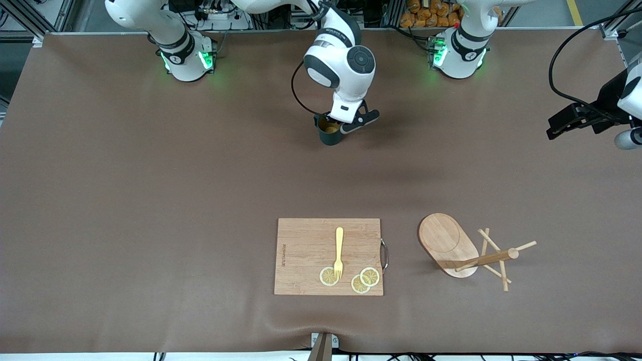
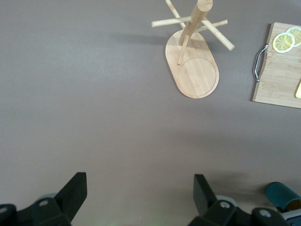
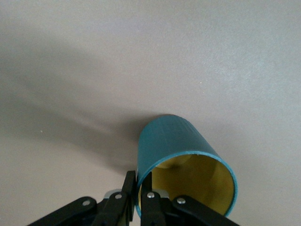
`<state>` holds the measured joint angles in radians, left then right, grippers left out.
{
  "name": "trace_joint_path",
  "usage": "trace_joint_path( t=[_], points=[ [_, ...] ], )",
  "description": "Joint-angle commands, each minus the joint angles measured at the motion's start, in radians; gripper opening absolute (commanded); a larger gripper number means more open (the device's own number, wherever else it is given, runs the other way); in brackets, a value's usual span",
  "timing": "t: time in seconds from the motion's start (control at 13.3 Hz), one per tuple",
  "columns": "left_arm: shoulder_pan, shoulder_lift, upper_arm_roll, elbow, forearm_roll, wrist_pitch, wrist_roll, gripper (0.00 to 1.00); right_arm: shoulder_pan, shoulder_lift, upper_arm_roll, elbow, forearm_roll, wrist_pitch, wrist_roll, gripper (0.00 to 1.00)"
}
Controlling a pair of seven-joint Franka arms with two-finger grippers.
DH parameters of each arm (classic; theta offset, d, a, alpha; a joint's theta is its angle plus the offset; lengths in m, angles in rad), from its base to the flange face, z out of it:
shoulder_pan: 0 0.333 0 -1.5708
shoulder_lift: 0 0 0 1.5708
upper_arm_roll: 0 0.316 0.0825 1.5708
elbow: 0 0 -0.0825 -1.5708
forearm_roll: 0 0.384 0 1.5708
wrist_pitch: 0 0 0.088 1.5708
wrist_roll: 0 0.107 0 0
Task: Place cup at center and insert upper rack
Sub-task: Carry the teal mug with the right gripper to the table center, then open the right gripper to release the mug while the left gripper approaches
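The dark teal cup (image 1: 328, 133) with a yellowish inside is low at the table between the two arm bases. My right gripper (image 1: 344, 125) is shut on its rim, one finger inside and one outside, as the right wrist view shows on the gripper (image 3: 139, 181) and the cup (image 3: 174, 141). I cannot tell whether the cup rests on the table. The wooden mug tree (image 1: 446, 240) sits nearer the front camera, toward the left arm's end, its post (image 1: 484, 259) and pegs pointing that way. My left gripper (image 1: 556, 130) waits open and empty over the table's left-arm end, also seen in the left wrist view (image 2: 141, 190).
A rectangular cutting board (image 1: 301, 250) lies beside the mug tree, near the table's front edge. On it are a yellow fork (image 1: 339, 250) and three lemon slices (image 1: 365, 280). The left wrist view shows the mug tree (image 2: 195, 68), the board (image 2: 280, 77) and the cup (image 2: 281, 194).
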<state>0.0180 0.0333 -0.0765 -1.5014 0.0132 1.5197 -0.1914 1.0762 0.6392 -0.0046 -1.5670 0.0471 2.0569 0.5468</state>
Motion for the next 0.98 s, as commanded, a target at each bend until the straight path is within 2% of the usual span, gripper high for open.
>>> trace_joint_path(
  t=[0.0,0.15,0.6,0.9],
  points=[
    [-0.003,0.003,-0.002,0.000,-0.010,0.013,0.006,1.00,0.030,0.005,-0.011,0.012,-0.064,0.000,0.009,0.00],
    [-0.013,0.003,-0.008,0.001,-0.012,0.010,0.001,1.00,0.034,0.005,-0.011,0.012,-0.064,0.014,0.009,0.02],
    [-0.015,-0.006,-0.017,0.004,-0.007,0.011,0.003,1.00,0.030,0.002,-0.011,0.028,-0.064,0.014,0.005,0.48],
    [-0.013,-0.004,-0.101,-0.003,-0.012,0.008,-0.100,1.00,-0.004,-0.059,-0.011,0.047,-0.053,-0.020,-0.057,0.75]
  ],
)
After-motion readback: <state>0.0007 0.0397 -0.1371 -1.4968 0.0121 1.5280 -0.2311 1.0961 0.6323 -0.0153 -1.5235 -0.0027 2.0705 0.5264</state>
